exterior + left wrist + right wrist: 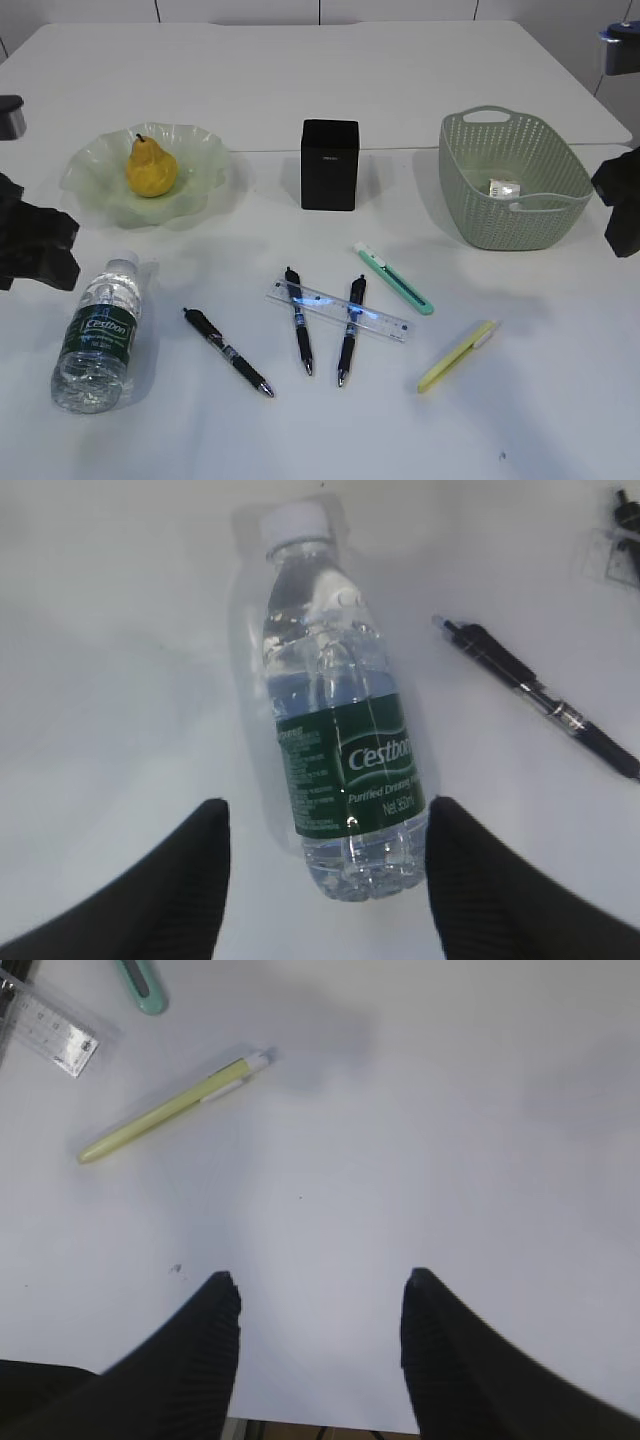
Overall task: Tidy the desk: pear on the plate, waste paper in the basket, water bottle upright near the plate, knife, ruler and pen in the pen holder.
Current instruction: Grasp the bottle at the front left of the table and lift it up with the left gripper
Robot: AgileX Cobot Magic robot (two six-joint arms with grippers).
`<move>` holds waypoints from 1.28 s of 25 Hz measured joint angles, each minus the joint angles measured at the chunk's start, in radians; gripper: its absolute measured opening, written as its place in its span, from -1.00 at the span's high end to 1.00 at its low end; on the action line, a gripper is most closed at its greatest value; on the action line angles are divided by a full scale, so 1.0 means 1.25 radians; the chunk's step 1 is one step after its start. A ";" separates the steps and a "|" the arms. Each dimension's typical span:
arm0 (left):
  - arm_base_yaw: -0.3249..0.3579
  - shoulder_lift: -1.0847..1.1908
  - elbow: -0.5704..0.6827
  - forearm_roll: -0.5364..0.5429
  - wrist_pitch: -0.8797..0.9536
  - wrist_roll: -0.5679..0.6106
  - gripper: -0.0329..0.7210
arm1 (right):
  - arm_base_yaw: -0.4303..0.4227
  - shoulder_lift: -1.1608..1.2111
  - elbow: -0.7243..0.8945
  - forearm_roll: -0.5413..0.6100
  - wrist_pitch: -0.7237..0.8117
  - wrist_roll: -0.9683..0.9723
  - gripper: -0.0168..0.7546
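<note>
Clear plastic water bottle lies flat beneath the left claw, spread wide and empty, needing gripping and standing upright.

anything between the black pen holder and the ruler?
No. In the exterior view the stretch from the pen holder down to the ruler is bare white table.

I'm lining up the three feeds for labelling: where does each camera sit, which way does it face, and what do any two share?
Exterior view: raised at the desk's front, slanting down at the pen holder; dark arm parts at both edges.
Left wrist view: above the lying water bottle, looking down; left gripper open.
Right wrist view: looks down on bare table, yellow pen beyond; right gripper open.
Shared: bottle in exterior and left; yellow pen in exterior and right.
</note>
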State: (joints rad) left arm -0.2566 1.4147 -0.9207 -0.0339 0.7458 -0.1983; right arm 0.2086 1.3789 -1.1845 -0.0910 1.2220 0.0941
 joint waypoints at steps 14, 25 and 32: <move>-0.018 0.206 -0.100 -0.034 -0.038 -0.055 -0.71 | 0.000 0.000 0.000 -0.009 -0.052 -0.001 -0.06; -0.033 0.328 -0.142 0.015 -0.020 -0.143 -0.66 | 0.000 0.000 0.000 -0.018 -0.066 -0.003 -0.06; -0.033 0.333 -0.142 0.091 -0.044 -0.199 -0.66 | 0.000 0.000 0.000 -0.018 -0.085 -0.003 -0.06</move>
State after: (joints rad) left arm -0.2983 1.8306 -1.0978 0.0805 0.6913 -0.4477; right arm 0.2086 1.3789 -1.1845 -0.1133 1.1156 0.0904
